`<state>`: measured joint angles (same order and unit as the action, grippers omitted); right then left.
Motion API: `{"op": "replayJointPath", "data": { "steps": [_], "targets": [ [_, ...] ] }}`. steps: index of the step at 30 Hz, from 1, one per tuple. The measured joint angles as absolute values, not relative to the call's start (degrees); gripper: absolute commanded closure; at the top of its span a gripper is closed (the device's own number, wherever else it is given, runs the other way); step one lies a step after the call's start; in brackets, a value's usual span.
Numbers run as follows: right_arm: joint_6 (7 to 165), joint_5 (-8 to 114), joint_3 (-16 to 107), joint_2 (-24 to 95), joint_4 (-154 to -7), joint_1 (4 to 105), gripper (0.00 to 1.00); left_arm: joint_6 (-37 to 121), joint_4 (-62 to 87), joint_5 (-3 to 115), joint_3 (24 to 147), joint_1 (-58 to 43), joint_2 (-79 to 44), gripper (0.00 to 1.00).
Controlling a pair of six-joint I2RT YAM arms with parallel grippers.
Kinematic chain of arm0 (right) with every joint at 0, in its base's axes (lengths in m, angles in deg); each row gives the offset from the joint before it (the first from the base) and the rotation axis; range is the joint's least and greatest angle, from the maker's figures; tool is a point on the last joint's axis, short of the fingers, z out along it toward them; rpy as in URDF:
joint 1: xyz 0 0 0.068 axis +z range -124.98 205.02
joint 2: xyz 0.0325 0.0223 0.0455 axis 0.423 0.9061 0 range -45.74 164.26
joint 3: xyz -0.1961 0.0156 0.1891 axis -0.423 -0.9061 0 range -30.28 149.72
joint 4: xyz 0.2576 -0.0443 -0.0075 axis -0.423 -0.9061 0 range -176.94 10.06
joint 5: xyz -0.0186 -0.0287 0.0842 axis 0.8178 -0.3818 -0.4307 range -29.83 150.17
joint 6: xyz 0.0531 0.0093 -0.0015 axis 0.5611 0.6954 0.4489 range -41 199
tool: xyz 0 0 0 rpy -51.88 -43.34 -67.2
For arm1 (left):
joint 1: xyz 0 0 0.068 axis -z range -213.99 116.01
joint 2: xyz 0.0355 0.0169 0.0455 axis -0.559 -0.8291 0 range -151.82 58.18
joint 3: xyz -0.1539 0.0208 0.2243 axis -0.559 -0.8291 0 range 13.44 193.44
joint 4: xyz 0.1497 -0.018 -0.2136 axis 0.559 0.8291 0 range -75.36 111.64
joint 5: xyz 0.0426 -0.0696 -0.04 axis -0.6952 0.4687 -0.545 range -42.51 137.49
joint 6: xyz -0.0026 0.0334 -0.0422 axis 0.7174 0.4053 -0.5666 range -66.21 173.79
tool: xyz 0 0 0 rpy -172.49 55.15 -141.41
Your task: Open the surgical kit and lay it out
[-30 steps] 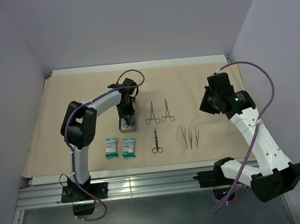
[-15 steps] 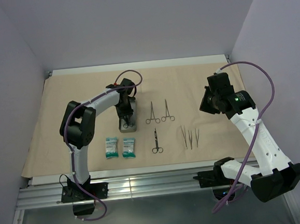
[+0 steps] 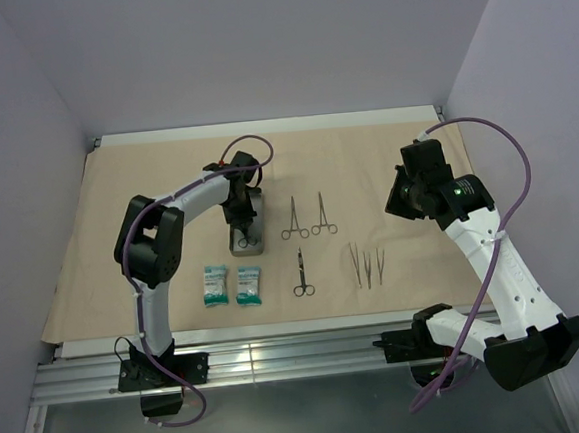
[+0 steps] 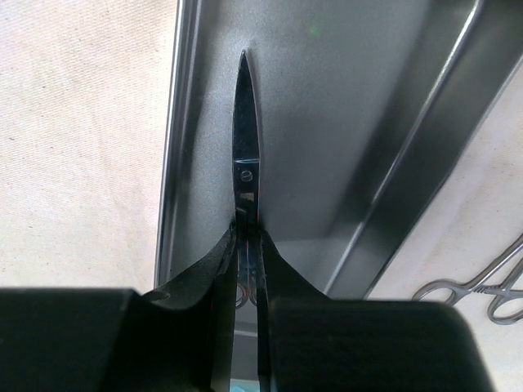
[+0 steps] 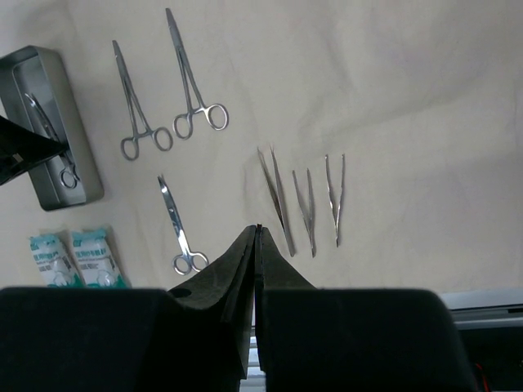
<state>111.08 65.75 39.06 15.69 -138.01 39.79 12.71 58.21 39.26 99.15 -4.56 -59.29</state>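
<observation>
tray: small grey rectangular metal tray (image 3: 257, 247) on the tan paper-like wrap (image 3: 147, 188), long walls running away from the arm bases.
thing to move: silver ring-handled scissors (image 4: 245, 122), flat on the tray floor, nearer one long wall than the other.
long axis: parallel to the tray's long walls; blades point away from the fingers, rings hidden beneath them.
left gripper (image 4: 248, 237): inside the tray, fingers drawn in on the shanks just behind the pivot screw (image 4: 246, 173), one each side, pinching the scissors.
right gripper (image 5: 256, 238): fingers pressed together on nothing, hanging over the wrap well to the right of the tray.
nearer arm: the left, by far.
outside the tray: two ring-handled forceps (image 3: 308, 218) just to its right; smaller scissors (image 3: 302, 274) on the forceps' near side; three thin tweezers (image 3: 367, 262) further right; two teal-white packets (image 3: 232, 284) just on its near side.
coming move (judgement): lift straight up clear of the walls, then set the scissors down right of the tray, in line with the rest.
risk (judgement): a narrow pinch on the shanks may let the blades swing.
</observation>
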Motion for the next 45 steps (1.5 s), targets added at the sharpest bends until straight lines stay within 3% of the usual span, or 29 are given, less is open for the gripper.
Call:
{"op": "replayJointPath", "data": {
  "steps": [28,36,45],
  "targets": [
    [110.57,65.67,39.03,14.99,-138.07,39.79,0.93,13.35,65.53,37.18,108.0,-2.53,-57.33,1.0],
    [110.42,64.81,39.25,14.01,-138.77,39.79,0.93,9.19,67.74,36.57,108.0,4.97,-51.31,1.0],
    [110.64,63.11,45.55,10.77,-142.6,39.79,0.92,-0.62,65.84,36.88,107.96,20.71,-50.75,1.0]
  ]
}}
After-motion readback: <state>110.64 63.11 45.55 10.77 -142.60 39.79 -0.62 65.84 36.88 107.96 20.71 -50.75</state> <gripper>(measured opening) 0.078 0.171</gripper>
